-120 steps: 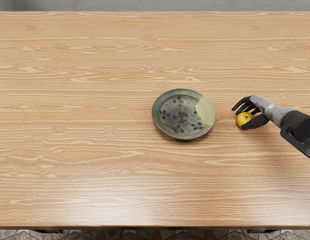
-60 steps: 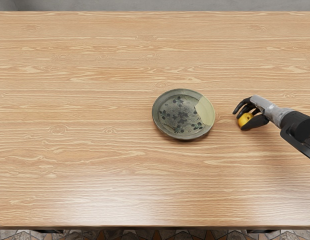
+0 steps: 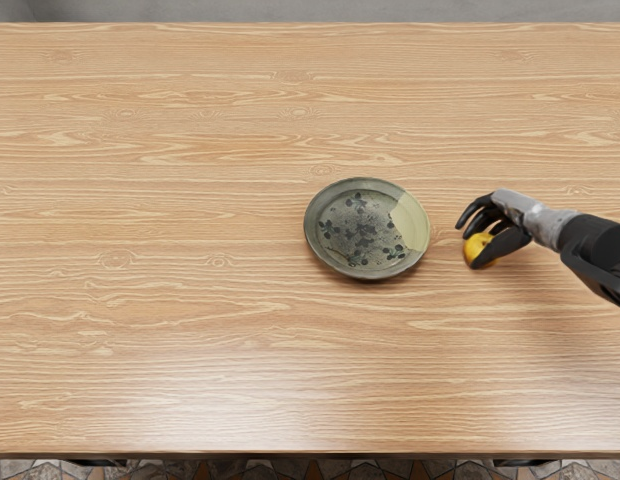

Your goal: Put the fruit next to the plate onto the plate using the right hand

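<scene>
On the wooden table (image 3: 190, 300), slightly right of centre, sits the plate (image 3: 312, 230): a round, grey-green dish with a dark floral pattern and one paler wedge. Nothing lies on it. To its right, near the rim but not touching it, is the fruit (image 3: 475, 249), small, round and yellow. The right hand (image 3: 498, 228) encloses it: dark fingers curl over the top and far side, the thumb closes from below, and only the fruit's lower left face shows. Whether the fruit rests on the table or is raised off it cannot be determined from this view. The right forearm enters from the right edge. The left arm is not in view.

Status: grasp appears established; transfer not done. Remaining: carry the fruit leftward over the rim, set it on the plate, open the fingers.
</scene>
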